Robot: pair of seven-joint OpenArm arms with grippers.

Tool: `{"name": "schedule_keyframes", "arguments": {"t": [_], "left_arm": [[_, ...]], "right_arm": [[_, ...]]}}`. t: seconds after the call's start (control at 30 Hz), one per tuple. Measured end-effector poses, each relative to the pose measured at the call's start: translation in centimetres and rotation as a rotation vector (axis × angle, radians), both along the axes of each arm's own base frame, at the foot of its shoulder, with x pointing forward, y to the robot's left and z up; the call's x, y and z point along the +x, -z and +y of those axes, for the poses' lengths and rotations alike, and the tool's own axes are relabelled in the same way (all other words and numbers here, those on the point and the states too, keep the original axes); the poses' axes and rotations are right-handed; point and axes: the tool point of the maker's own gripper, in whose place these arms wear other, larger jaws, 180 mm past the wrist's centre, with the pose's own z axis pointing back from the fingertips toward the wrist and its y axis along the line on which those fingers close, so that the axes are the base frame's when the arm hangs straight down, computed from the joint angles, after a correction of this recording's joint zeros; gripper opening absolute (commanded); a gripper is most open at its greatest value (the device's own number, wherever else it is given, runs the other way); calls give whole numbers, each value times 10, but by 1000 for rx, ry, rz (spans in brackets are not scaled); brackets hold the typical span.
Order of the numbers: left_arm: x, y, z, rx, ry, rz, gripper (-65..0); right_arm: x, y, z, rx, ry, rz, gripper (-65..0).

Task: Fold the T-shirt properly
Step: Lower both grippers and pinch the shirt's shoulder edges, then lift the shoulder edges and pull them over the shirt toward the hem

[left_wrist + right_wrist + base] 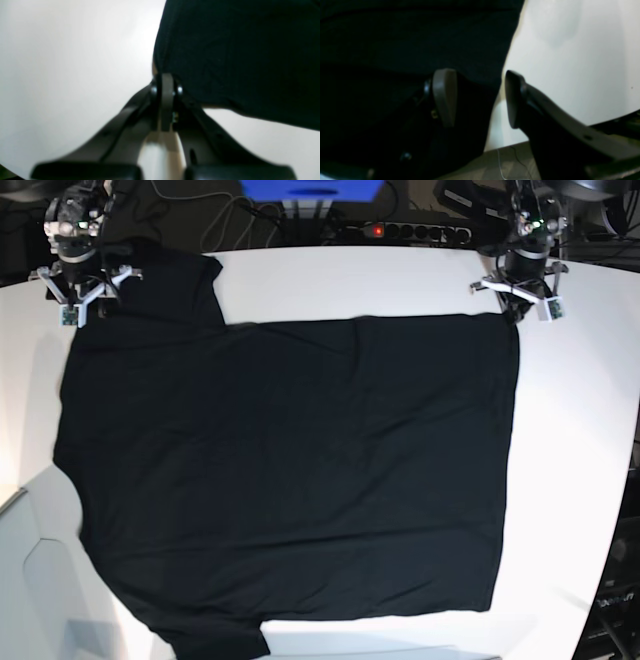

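Note:
The black T-shirt [290,470] lies spread flat on the white table [580,430], with one sleeve at the far left and one at the near left. Its tag and print do not show. My left gripper [520,305] is at the shirt's far right corner. In the left wrist view this gripper [165,83] is shut, with the cloth's corner [237,55] meeting its tips. My right gripper [78,302] is over the far left sleeve. In the right wrist view it [478,97] is open, straddling the cloth's edge [420,37], with one finger over the cloth and one over the table.
A power strip [400,230] and a blue box [310,188] stand beyond the table's far edge. The right wrist view shows the table's edge and the floor with a thin cable [505,162]. Bare white table runs to the right of the shirt.

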Motion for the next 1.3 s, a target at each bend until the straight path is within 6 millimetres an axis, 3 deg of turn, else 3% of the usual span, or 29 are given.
{"name": "schedule_keyframes", "arguments": {"t": [0.23,0.4,0.53,0.67,0.83,1.0,1.17,1.3], "left_arm": [[-1,-1,4,3,-5,2,-650],[-5,-3,15,20,-32,14,-650],[-6,-5,21,29,-45,12,-650],[-7,-5,21,28,-44,14,-650],[-5,-12,18,35,-32,4,-650],[4,-36,11,63,4,-46,-650],[0,-46,6,69,20,-57,-650],[-4,-58,23,103,-27,-79,-650]], "right_arm": [[3,3,13,18,-34,7,-373],[5,9,49,107,-215,55,-548],[6,9,54,123,-240,67,-650],[4,7,48,119,-226,65,-650],[-9,-5,22,38,-166,115,-650],[11,-38,21,-16,-187,21,-650],[16,-54,21,-46,-198,-7,-650],[21,-61,20,-53,-199,-36,-650]]}}
